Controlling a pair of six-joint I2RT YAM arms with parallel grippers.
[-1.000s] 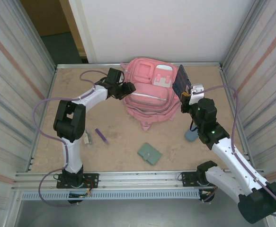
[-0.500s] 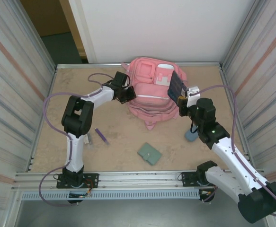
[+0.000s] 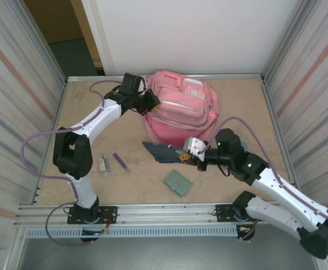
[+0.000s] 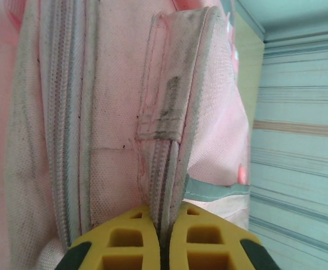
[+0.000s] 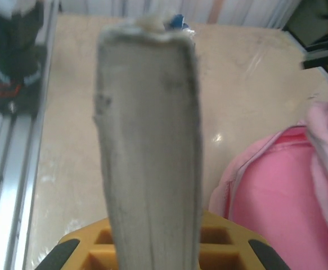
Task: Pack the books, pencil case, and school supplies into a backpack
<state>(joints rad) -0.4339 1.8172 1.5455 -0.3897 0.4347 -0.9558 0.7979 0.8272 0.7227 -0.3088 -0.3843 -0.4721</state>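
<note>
Pink fabric is folding where the left gripper (image 3: 152,101) is pinching the zipper edge of the backpack (image 3: 182,115) (soft, probably floppy); the right gripper (image 3: 182,154) is clamping one end of the thin, seemingly stiff book (image 3: 159,151) just before it.

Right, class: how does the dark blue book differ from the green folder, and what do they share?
The book is dark blue; the folder is sage green. The book is clamped in the right gripper; the folder lies loose on the table. The book sits nearer the backpack than the folder does. Both are thin and not yet packed.
</note>
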